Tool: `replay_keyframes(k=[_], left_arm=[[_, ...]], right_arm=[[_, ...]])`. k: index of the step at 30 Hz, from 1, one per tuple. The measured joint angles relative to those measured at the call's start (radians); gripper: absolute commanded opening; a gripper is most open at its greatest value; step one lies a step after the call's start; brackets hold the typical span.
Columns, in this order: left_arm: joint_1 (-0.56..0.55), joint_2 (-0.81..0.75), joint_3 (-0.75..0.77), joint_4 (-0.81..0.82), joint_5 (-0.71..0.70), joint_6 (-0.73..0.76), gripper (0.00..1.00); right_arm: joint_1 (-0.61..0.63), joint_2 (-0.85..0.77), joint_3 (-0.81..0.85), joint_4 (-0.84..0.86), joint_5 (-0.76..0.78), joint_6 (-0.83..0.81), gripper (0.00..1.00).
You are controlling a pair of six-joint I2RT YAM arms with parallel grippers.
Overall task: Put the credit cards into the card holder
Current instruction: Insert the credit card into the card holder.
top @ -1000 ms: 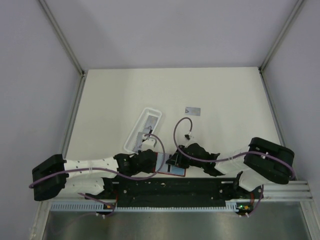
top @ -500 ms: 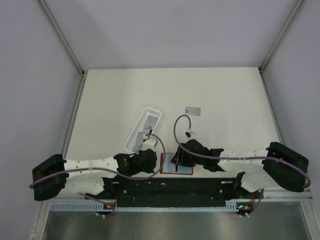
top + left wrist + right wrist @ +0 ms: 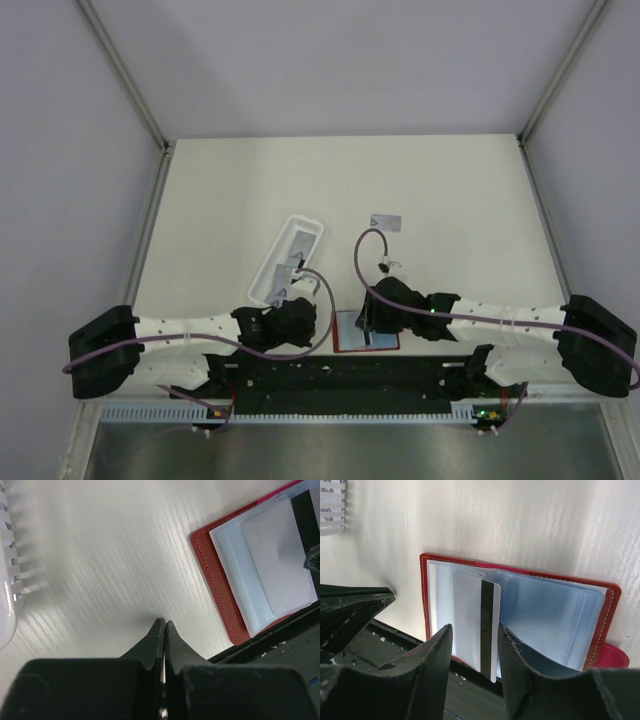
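The red stitched wallet [image 3: 545,615] lies open at the bench's near edge, its soft clear pockets facing up to take cards. The right claw [image 3: 474,630] stands spread astride a thin, stiff, black-striped card [image 3: 470,605] lodged partway in a pocket. The left claw [image 3: 164,622], pressed together and empty, sits just beside the wallet.

Left fingers [image 3: 150,647] together, right fingers [image 3: 427,667] apart.

My card holder [image 3: 545,620] lies open and flat at the surface's near edge, red rim around pale pockets. One striped card [image 3: 472,615] lies across its pockets (near end overhanging); a grey card [image 3: 386,222] lies well beyond.
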Motion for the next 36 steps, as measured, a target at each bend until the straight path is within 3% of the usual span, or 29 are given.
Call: replay_keyframes(k=[6, 9, 13, 16, 36], left_arm=[[0.000, 0.023, 0.013, 0.006, 0.012, 0.018, 0.00], [0.000, 0.024, 0.018, 0.014, 0.016, 0.019, 0.00], [0.000, 0.038, 0.030, 0.024, 0.026, 0.022, 0.00], [0.000, 0.057, 0.035, 0.039, 0.035, 0.024, 0.00], [0.000, 0.175, 0.081, 0.124, 0.094, 0.043, 0.00]], right_arm=[[0.000, -0.035, 0.074, -0.127, 0.032, -0.056, 0.42], [0.000, -0.036, 0.097, -0.163, 0.050, -0.080, 0.33], [-0.001, -0.039, 0.101, -0.208, 0.073, -0.100, 0.11], [-0.005, -0.039, 0.101, -0.228, 0.077, -0.104, 0.01], [-0.010, 0.103, 0.101, -0.169, 0.051, -0.112, 0.00]])
